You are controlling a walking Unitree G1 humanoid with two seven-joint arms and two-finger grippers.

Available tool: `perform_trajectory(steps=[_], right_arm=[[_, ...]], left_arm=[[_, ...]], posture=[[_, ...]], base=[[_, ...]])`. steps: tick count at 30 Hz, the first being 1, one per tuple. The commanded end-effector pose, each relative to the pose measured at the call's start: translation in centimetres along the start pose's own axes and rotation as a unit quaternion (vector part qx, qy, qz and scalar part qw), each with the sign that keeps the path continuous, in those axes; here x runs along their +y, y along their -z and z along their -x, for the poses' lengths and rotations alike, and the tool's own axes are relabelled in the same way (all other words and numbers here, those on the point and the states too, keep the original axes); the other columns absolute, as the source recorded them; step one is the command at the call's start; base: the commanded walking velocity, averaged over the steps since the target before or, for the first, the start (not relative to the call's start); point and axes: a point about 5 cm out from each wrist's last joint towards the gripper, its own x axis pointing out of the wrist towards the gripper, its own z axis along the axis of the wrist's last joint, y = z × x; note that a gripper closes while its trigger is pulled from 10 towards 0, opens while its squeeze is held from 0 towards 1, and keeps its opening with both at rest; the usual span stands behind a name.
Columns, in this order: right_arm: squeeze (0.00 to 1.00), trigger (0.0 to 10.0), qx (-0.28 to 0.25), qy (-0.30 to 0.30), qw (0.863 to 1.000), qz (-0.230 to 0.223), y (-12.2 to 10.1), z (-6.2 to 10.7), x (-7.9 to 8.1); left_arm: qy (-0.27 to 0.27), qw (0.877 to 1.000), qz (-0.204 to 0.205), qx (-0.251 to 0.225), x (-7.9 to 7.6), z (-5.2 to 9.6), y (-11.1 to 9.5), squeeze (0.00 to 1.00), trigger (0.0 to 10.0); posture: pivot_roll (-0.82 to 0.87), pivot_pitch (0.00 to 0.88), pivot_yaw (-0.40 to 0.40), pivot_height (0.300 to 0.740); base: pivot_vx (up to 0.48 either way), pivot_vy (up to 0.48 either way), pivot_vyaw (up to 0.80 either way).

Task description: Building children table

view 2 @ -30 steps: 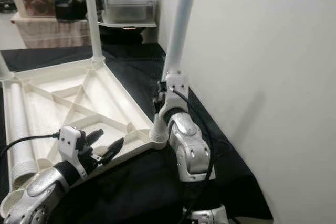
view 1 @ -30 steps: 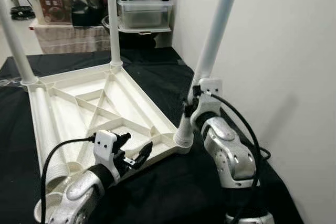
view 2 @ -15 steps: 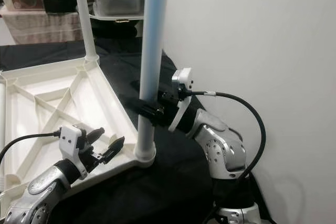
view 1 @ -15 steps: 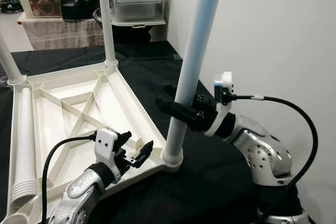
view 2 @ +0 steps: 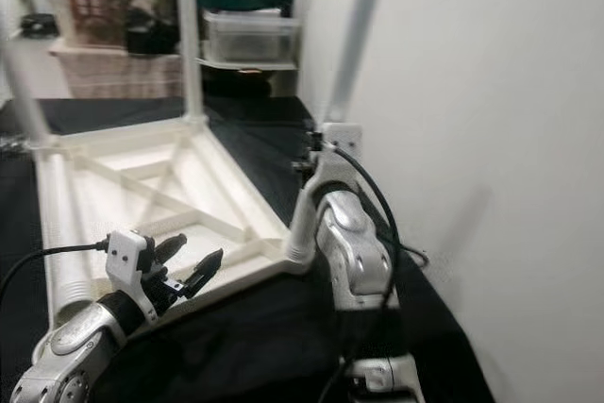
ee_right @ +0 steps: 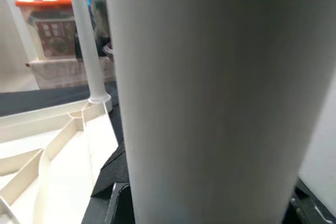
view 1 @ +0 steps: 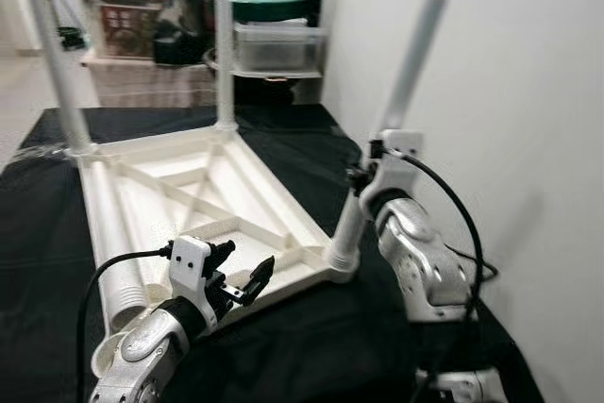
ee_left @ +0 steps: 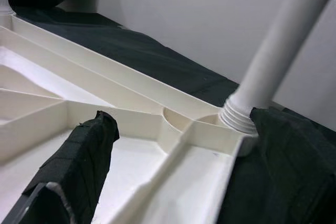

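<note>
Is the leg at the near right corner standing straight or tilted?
Tilted. The near-right leg leans toward the wall from its corner socket, held by the right gripper.

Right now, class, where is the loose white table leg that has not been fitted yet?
The loose leg lies flat inside the upturned tabletop, along its left edge, to the left of the left gripper.

Right gripper [view 1: 363, 175] fingers hidden behind table leg [view 1: 401, 82].
</note>
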Motion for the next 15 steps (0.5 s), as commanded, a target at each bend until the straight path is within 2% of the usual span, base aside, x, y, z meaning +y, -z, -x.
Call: perform_trajectory(steps=[1,2,3,4,5,6,9,11,12,13,14,15], right_arm=[[0.00,10.0,0.058,-0.015,0.998,-0.017,2.6,0.4,0.1],[0.62,10.0,-0.001,-0.069,0.997,-0.025,0.9,0.8,1.2],[1.00,10.0,-0.016,-0.109,0.992,-0.064,0.1,0.7,1.4],[1.00,10.0,-0.016,-0.109,0.992,-0.064,0.1,0.7,1.4],[1.00,10.0,-0.026,-0.167,0.983,-0.074,-1.0,0.3,1.5],[0.00,10.0,-0.040,-0.259,0.962,-0.076,-2.5,0.0,1.8],[0.00,10.0,-0.042,-0.275,0.958,-0.071,-2.7,0.0,1.8],[0.00,10.0,-0.062,-0.417,0.905,-0.056,-4.1,1.3,2.1],[0.00,10.0,-0.068,-0.463,0.882,-0.047,-4.6,1.9,2.2],[0.00,10.0,-0.066,-0.516,0.854,-0.035,-4.5,2.6,2.5],[0.00,10.0,-0.062,-0.540,0.839,-0.028,-4.3,2.9,2.8],[0.00,0.9,-0.050,-0.570,0.820,-0.031,-3.8,3.4,3.1]], left_arm=[[0.007,1.000,0.003,0.006,-0.2,-0.2,0.2,0.00,10.0],[0.007,1.000,0.003,0.007,-0.2,-0.1,0.3,0.00,10.0],[0.008,1.000,0.003,0.007,-0.2,-0.2,0.3,0.00,10.0],[0.008,1.000,0.003,0.007,-0.2,-0.2,0.3,0.00,10.0],[0.009,1.000,0.004,0.006,-0.2,-0.2,0.2,0.00,10.0],[0.009,1.000,0.005,0.005,-0.3,-0.3,0.2,0.00,10.0],[0.009,1.000,0.005,0.005,-0.3,-0.3,0.2,0.00,10.0],[0.011,1.000,0.003,0.008,-0.3,-0.3,0.3,0.00,10.0],[0.012,1.000,0.002,0.009,-0.3,-0.3,0.4,0.00,10.0],[0.009,1.000,0.002,0.007,-0.3,-0.3,0.3,0.00,10.0],[0.007,1.000,0.001,0.006,-0.2,-0.3,0.2,0.00,10.0],[0.006,1.000,0.001,0.006,-0.2,-0.3,0.2,0.00,10.0]], posture=[[0.02,0.000,-0.095,0.740],[0.01,0.000,-0.091,0.740],[0.02,0.000,-0.095,0.740],[0.02,0.000,-0.095,0.740],[0.02,0.000,-0.097,0.740],[0.02,0.000,-0.096,0.740],[0.02,0.000,-0.096,0.740],[0.02,0.000,-0.096,0.740],[0.02,0.000,-0.096,0.740],[0.03,0.000,-0.102,0.740],[0.03,0.000,-0.102,0.740],[0.04,0.000,-0.107,0.740]], base=[[0.000,0.000,0.00],[0.000,0.000,0.00],[0.000,0.000,0.00],[0.000,0.000,0.00],[0.000,0.000,0.00],[0.000,0.000,0.00],[0.000,0.000,0.00],[0.000,0.000,0.00],[0.000,0.000,0.00],[0.000,0.000,0.00],[0.000,0.000,0.00],[0.000,0.000,0.00]])
